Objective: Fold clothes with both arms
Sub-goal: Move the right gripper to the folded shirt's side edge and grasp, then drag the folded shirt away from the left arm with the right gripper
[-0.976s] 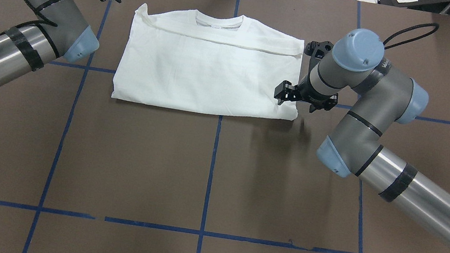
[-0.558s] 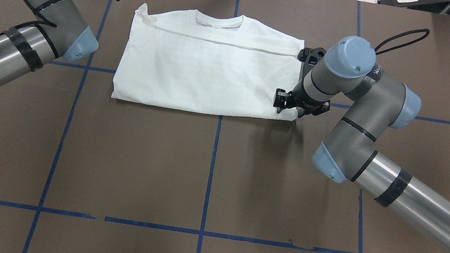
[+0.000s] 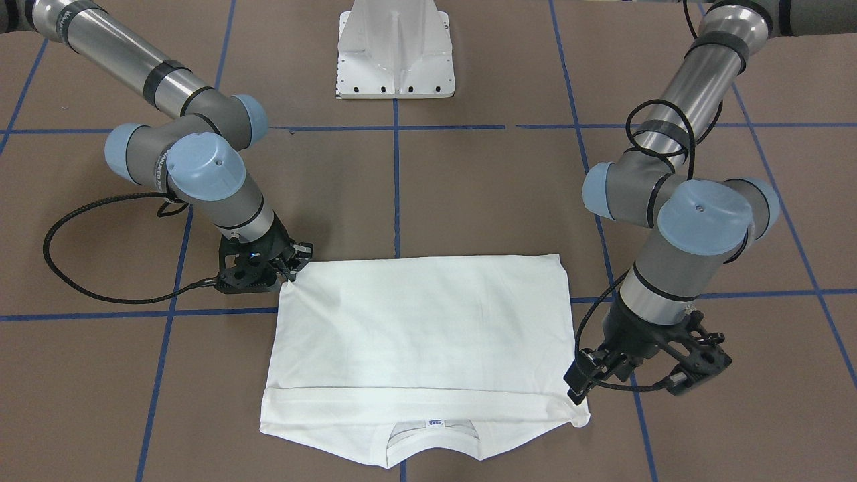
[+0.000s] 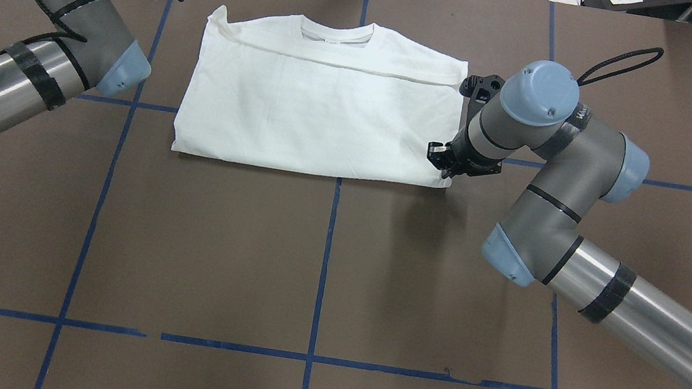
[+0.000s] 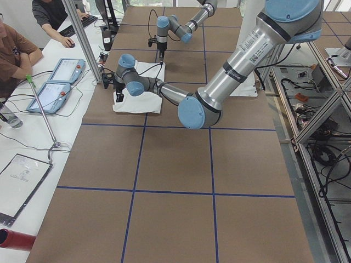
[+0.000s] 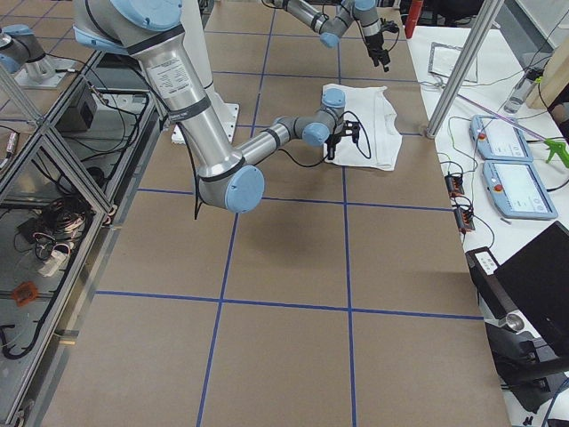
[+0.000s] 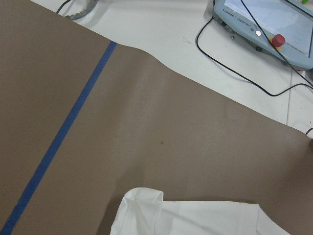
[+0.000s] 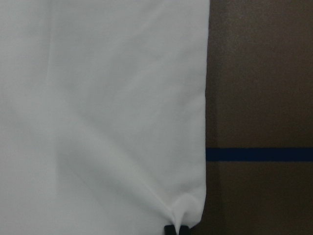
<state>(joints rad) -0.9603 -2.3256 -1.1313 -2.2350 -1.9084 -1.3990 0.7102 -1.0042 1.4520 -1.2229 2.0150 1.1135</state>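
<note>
White T-shirt point(image 4: 318, 108), folded to a neat rectangle, lies flat on the brown table covering point(image 4: 209, 236) crossed by blue tape lines point(image 4: 325, 253). The right gripper point(image 3: 289, 271) is clenched on its hem corner, and the cloth puckers at the fingertips. The left gripper point(image 3: 639, 381) hangs spread apart, with the shirt's shoulder corner just beside it. The small neck label point(image 3: 435, 422) bears blue print too small to read. Beyond the left gripper, a grey teach pendant point(image 7: 264, 19) reads "UNIVERSAL ROBOTS".

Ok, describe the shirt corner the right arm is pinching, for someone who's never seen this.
On the brown table lies a flat white T-shirt. Follow its edge opposite the collar toward the robot's right arm. That corner alone is puckered into a black end effector.
</note>
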